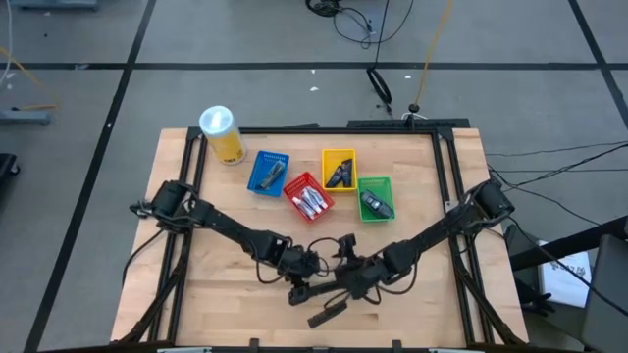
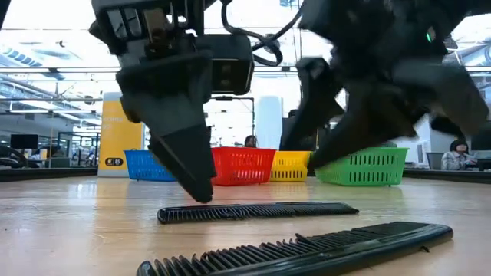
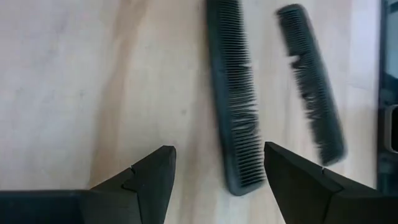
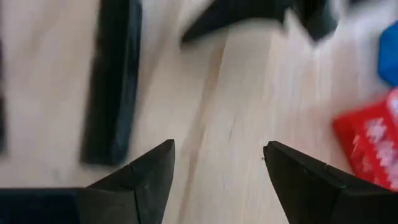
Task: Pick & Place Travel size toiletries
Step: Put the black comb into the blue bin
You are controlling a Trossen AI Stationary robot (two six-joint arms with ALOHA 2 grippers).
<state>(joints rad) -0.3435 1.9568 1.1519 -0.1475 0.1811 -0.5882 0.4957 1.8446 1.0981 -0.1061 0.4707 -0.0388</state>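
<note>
two black combs are seen lying on the wooden table (image 1: 226,294), near its front edge: the far comb (image 2: 257,211) and the near comb (image 2: 307,247), side by side and a little apart. the left gripper (image 3: 217,177) is held low over one end of the far comb, its fingers spread and empty. the right gripper (image 4: 217,177) is also spread and empty, close beside it. the four baskets (image 1: 324,184) are already filled with small items. the step in hand is judged to be the reach for a comb. next, the left gripper must be lowered so the comb is taken between the fingers, then closed.
</note>
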